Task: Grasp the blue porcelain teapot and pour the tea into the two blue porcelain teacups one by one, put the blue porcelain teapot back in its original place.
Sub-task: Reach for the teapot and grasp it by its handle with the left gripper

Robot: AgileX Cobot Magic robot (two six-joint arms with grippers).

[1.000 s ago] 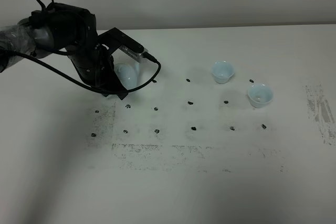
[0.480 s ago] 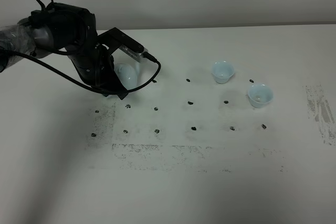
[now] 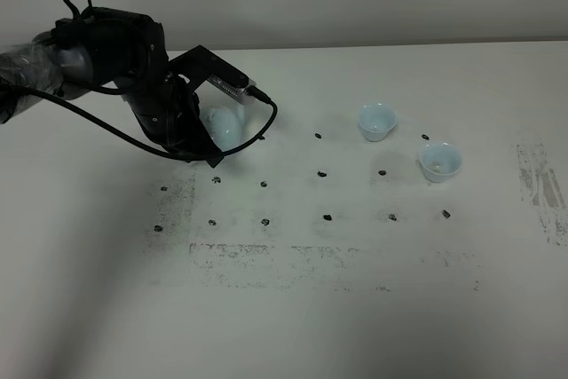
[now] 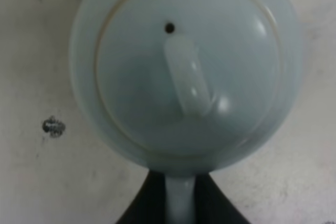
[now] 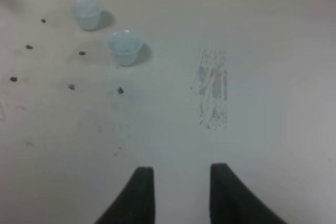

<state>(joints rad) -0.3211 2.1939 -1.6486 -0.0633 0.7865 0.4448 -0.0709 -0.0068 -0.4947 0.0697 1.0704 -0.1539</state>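
left gripper (image 4: 181, 182): jaws clamped on the loop handle (image 4: 180, 209) of the blue porcelain teapot (image 3: 224, 127), one black finger (image 4: 149, 211) on each side of it.
blue porcelain teapot: in the back-left part of the table (image 3: 293, 326), lid (image 4: 184, 66) on, knob (image 4: 189, 82) and vent hole facing the wrist camera; whether its base touches the table cannot be told.
teacups: two, upright, toward the table's back right, well apart from the teapot; the far teacup (image 3: 376, 121) stands nearer the back edge, the near teacup (image 3: 439, 161) nearer the right edge, close together but not touching.
right gripper (image 5: 181, 171): jaws apart, nothing between them, over the table beside a scuffed patch (image 5: 212, 90).
table: white, with rows of small dark marks.
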